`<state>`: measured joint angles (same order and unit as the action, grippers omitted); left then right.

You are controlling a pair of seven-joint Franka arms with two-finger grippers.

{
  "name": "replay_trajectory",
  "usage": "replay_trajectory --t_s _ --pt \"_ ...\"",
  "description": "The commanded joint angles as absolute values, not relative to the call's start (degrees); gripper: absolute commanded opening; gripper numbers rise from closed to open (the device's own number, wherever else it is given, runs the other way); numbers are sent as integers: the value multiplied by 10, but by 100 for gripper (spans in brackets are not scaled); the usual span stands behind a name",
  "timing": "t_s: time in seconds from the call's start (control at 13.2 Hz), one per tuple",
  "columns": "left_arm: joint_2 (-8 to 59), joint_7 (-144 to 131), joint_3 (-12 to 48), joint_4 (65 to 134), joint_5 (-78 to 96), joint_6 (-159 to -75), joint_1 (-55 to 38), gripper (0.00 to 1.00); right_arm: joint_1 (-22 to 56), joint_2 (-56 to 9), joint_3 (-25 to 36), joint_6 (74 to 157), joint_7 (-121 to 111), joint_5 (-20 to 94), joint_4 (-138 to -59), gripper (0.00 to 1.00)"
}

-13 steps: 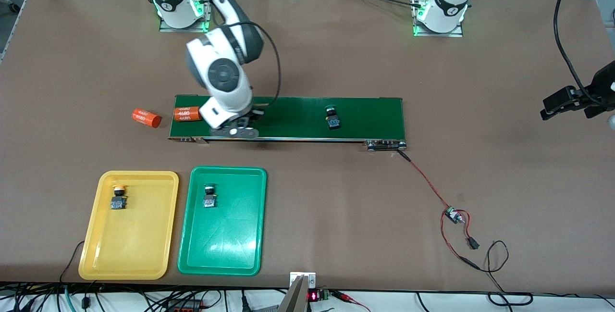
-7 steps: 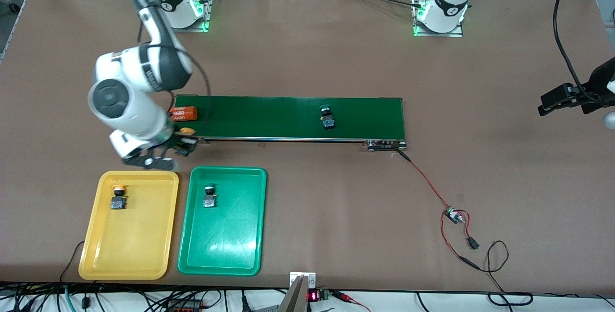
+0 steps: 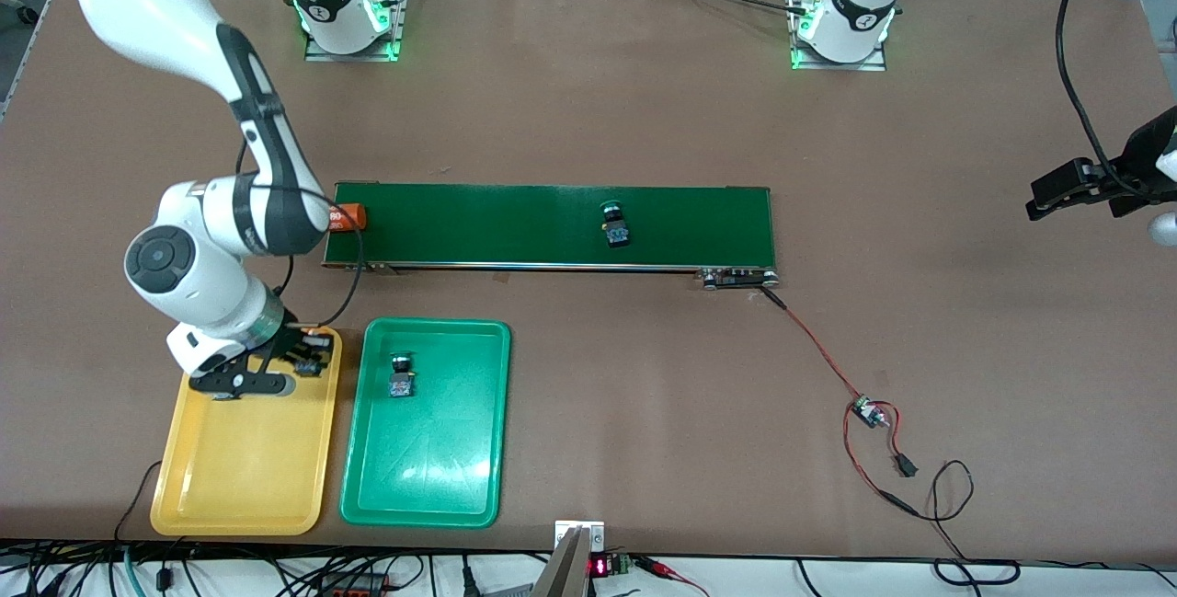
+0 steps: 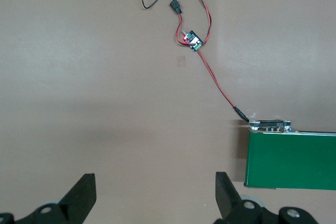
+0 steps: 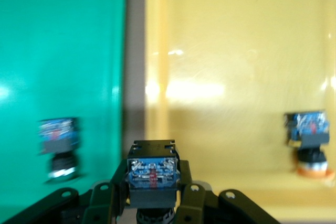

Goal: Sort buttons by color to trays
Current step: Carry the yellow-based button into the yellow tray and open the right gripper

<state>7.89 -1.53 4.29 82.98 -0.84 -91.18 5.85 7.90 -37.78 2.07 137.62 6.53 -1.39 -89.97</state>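
In the front view, the right end effector is hanging over the upper right corner of the yellow tray, clamped shut on a button, and the drop point is lying further on over the tray. A green button is riding the conveyor belt at mid-frame. The left end effector is waiting at the right edge.

Left wrist view: its fingers are standing wide apart, holding nothing.

Right wrist view: the held button is sitting low centre (long axis toward the camera), over the yellow tray's rim and the gap beside the green tray.

a long dark-green conveyor belt lies across the brown table, an orange cylinder at its right-arm end (mostly hidden); red-and-black wires reach a small circuit board.
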Motion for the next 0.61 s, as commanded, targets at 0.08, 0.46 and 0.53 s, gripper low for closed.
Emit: replay_trajectory --t_s 0.08,0.46,0.53 --pt "64 -6 44 846 4 -921 61 100 38 -420 11 1422 -6 -13 -883 22" --pt "66 -6 43 846 5 -922 64 100 18 -438 10 1423 -6 -12 -889 24" --pt "66 -6 43 846 5 -924 64 100 18 -441 10 1422 -7 -12 -891 36"
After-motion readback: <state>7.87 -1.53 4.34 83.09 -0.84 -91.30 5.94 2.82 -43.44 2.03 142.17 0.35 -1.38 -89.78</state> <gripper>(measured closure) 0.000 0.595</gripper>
